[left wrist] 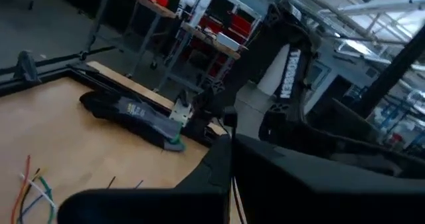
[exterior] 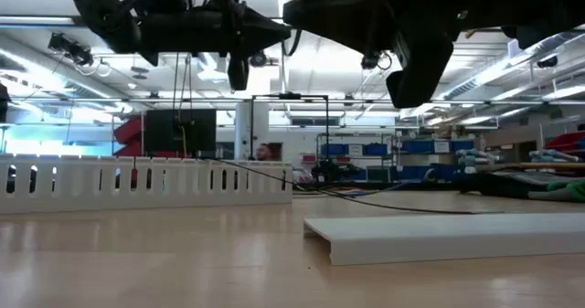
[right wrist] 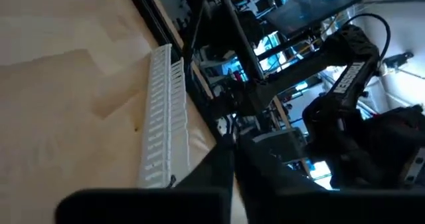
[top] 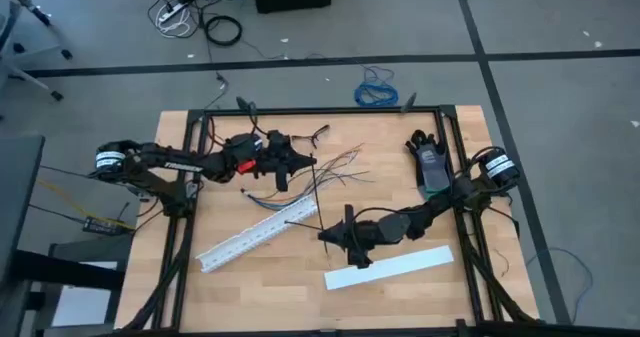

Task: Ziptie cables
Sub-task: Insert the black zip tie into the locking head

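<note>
1. Two arms are over the wooden table [top: 250,287]. The left gripper [top: 305,160] sits in the upper middle of the high view; the right gripper [top: 328,236] is near the frame's centre, just below it.
2. A thin dark strand runs between the two grippers, and each looks closed on an end of it, though the fingertips themselves are not plainly seen.
3. The cables [top: 345,162] lie as one loose fan of several thin wires, right of the left gripper, in the upper middle.
4. One white slotted strip [top: 258,239] lies diagonally in the lower left.
5. One flat white cover [top: 388,267] lies in the lower right, below the right gripper.
6. One dark work glove rests at the upper right.
</note>
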Robot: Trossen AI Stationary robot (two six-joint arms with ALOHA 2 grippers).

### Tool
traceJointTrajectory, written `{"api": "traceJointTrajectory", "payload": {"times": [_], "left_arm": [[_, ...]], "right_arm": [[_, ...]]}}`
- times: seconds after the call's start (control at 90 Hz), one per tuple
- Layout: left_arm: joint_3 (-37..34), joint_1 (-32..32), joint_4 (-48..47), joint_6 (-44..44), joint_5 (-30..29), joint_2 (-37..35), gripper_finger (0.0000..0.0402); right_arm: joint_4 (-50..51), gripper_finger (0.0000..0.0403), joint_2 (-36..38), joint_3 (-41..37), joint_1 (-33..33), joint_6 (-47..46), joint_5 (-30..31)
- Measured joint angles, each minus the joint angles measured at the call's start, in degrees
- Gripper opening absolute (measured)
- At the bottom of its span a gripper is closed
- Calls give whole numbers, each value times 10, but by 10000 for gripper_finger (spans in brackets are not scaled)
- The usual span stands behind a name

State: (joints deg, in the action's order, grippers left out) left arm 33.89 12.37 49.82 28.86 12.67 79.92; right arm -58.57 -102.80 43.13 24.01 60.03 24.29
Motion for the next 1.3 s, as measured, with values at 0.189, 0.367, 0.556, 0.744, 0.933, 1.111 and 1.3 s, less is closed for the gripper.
{"api": "traceJointTrajectory", "payload": {"times": [0.189, 0.367, 0.556, 0.744, 0.933, 1.111, 1.3], "left_arm": [[0, -29, 0, -82, 6, 0, 0], [0, -68, 0, -193, 3, 0, 0], [0, -124, 0, -347, -66, 0, 0], [0, -172, 0, -471, -156, 0, 0], [9, -209, -33, -584, -222, 0, 0], [60, -232, -140, -664, -252, 0, 0], [101, -245, -213, -713, -283, 0, 0]], "right_arm": [[-9, 2, 0, 0, -6, -102, -9], [-52, 1, 0, 0, -22, -290, -61], [-106, 1, 0, 0, -47, -506, -126], [-110, 0, 0, 0, -73, -671, -189], [-105, 0, 0, 0, -85, -761, -214], [-87, 0, -2, 0, -91, -799, -215], [-72, 0, -2, 0, -96, -803, -215]]}}
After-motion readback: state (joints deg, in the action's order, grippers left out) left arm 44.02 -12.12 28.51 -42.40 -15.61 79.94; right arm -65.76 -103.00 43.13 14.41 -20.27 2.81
